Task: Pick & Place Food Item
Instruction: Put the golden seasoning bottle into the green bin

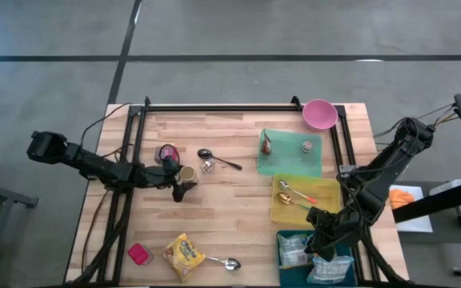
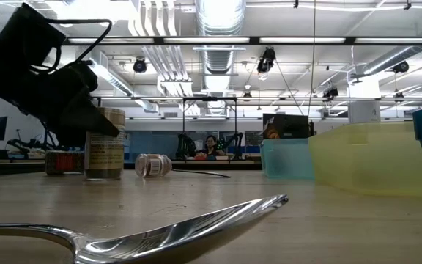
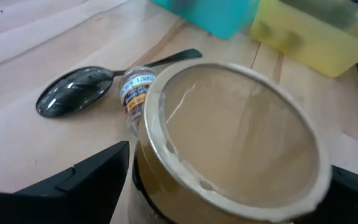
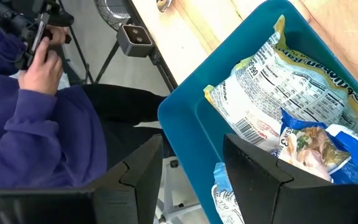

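A small round can (image 3: 229, 143) with a tan lid stands upright on the wooden table (image 1: 238, 216), left of centre. My left gripper (image 1: 181, 179) reaches in from the table's left, slanting down. It is open, with one finger (image 3: 79, 183) on each side of the can (image 2: 105, 143). My right gripper (image 4: 191, 165) hangs open over the near edge of a blue bin (image 4: 191, 106) at the near right, holding nothing. The bin holds food bags (image 4: 291, 81). My left gripper has its two fingers close beside the can's opposite sides (image 3: 138, 174), coming level-to-slanting from the table's left. I cannot tell whether either finger touches the can. The can rests on its base on the table.
A red can (image 1: 166, 154), a small bottle on its side (image 1: 206, 166) and a dark spoon (image 1: 217, 159) lie just beyond the tan can. Farther right are a green tray (image 1: 290, 164), a pink bowl (image 1: 320, 114) and a yellow bin (image 1: 326, 210). A yellow snack bag (image 1: 184, 254) and a spoon (image 1: 226, 262) lie near the front edge. A person sits beyond it.
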Available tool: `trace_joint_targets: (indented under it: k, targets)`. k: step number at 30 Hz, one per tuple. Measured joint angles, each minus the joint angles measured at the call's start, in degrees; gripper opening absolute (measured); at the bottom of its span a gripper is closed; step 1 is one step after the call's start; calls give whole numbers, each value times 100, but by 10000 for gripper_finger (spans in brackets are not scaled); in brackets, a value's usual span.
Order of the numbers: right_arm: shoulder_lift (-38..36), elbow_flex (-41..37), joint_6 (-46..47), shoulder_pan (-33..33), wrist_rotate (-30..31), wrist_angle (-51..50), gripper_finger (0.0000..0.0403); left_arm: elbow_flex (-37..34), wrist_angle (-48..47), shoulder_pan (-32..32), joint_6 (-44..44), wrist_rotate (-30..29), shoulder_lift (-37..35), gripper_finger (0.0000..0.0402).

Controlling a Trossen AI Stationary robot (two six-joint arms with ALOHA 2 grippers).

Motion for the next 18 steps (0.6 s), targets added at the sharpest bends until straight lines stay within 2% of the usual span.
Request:
trace_joint_targets:
  k: [8,18]
  targets:
    - [0,2,0,0,0,2,165,97,232,5,0,-3,415,377]
    - [-2,2,0,0,-2,0,165,97,299,7,155,-105,453,371]
